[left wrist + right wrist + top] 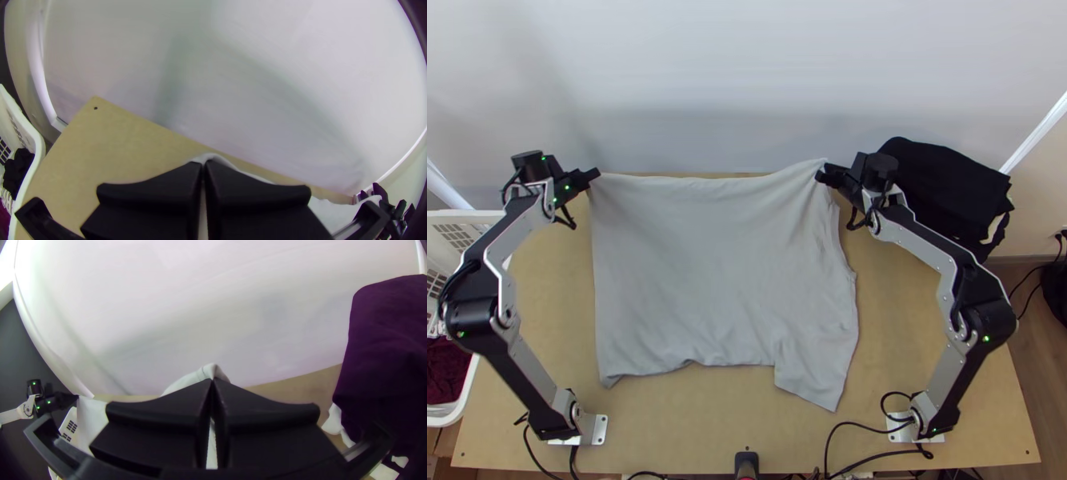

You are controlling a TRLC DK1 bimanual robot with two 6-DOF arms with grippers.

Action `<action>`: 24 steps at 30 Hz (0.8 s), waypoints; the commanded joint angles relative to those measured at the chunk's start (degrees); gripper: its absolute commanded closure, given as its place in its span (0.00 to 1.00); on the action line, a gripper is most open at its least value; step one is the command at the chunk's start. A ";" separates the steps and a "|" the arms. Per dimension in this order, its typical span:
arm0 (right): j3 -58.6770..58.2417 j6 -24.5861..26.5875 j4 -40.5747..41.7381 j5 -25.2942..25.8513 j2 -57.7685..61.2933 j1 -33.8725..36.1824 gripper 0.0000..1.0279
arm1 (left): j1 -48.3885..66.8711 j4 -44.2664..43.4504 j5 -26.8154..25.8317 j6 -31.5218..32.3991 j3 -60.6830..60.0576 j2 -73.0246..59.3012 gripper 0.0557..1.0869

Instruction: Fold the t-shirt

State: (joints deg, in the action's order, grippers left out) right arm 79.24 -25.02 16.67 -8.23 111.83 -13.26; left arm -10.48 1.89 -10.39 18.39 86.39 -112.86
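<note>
Toward the near side of the table (pixel 691 424), a sleeve-like flap (pixel 815 380) is seen projecting from the near edge of the grey t-shirt (pixel 707 272). Beyond it, the body of the garment is spread broadly between the two arms, with shallow creases; whether one layer or two is present cannot be told. A compact packet has not been formed, so most of the folding is judged to remain. Along both sides, the arms are extended from their near bases, elbows bowed outward, wrists turned in toward the cloth. At the far edge, one corner is pinched between the closed fingers of the left gripper (pixel 593 174), the other between those of the right gripper (pixel 822 173), beside a dark cloth pile (pixel 947 188).
</note>
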 commanded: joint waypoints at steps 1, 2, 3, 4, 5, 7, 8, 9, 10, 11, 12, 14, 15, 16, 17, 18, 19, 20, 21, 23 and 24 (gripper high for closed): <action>3.99 0.85 -0.05 0.49 2.78 0.69 0.97 | 0.02 0.92 0.99 -0.55 5.63 -4.65 0.97; 5.13 0.85 -0.67 0.76 3.66 0.69 0.97 | 0.11 1.62 1.34 -0.55 6.86 -5.71 0.97; 6.10 0.85 -0.85 1.02 4.36 0.60 0.97 | 0.20 2.24 1.34 -0.46 8.09 -6.76 0.97; 6.80 0.85 -0.85 1.37 4.89 0.51 0.97 | 0.37 2.59 1.43 -0.38 9.15 -7.55 0.97; 7.68 0.85 -0.85 1.90 5.68 0.34 0.97 | 0.46 2.94 1.69 -0.20 10.11 -8.25 0.97; 9.79 0.85 -1.29 3.75 7.26 -0.19 0.97 | 0.72 3.47 1.78 0.06 11.52 -9.22 0.96; 10.67 0.85 -1.46 4.45 7.70 -0.54 0.97 | 0.99 3.47 1.96 0.50 11.87 -9.40 0.92; 11.02 0.85 -1.46 4.89 7.88 -0.98 0.89 | 1.16 3.73 1.96 0.68 11.96 -9.40 0.79; 11.29 0.85 -1.46 5.33 7.96 -1.51 0.67 | 1.52 4.09 1.96 0.77 12.05 -9.40 0.60; 11.64 0.93 -2.08 5.59 7.96 -1.77 0.42 | 1.78 4.88 1.96 0.68 12.22 -9.13 0.40; 11.99 1.20 -3.31 5.68 7.96 -2.21 0.19 | 2.04 6.02 1.96 0.59 12.84 -9.05 0.20; 12.16 1.99 -4.10 5.77 7.44 -3.00 0.03 | 2.13 9.27 1.96 0.68 14.68 -8.87 0.05; 11.64 2.16 -4.10 5.86 6.47 -3.27 0.03 | 2.04 9.36 1.96 0.86 14.77 -8.25 0.05; 11.20 2.08 -4.01 5.77 5.68 -3.36 0.04 | 1.87 9.18 1.96 1.21 14.51 -7.55 0.05; 10.93 1.90 -4.01 5.77 4.80 -3.44 0.04 | 1.69 9.18 1.96 1.82 14.51 -6.85 0.05; 10.41 1.55 -4.19 5.77 3.92 -3.53 0.04 | 1.43 9.18 1.96 2.44 14.42 -6.06 0.05; 9.62 1.28 -4.27 5.77 2.51 -3.71 0.04 | 1.34 9.54 1.87 2.79 14.42 -5.09 0.05; 8.56 1.20 -4.62 5.77 0.84 -3.88 0.04 | 1.25 10.06 1.60 2.79 13.98 -3.77 0.05; 7.33 0.85 -5.33 5.77 -1.26 -4.15 0.04 | 1.34 10.15 1.60 2.79 13.37 -2.37 0.05; 5.57 -1.26 -9.46 5.68 -5.92 -4.67 0.04 | 1.34 10.68 1.08 2.79 11.78 1.33 0.05; 5.13 -2.67 -12.80 5.77 -8.12 -4.85 0.04 | 1.52 11.21 0.90 2.79 11.17 3.08 0.05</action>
State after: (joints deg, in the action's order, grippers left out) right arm 86.28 -24.43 7.66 -2.83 112.14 -17.30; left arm -8.86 12.62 -8.80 19.79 99.00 -117.30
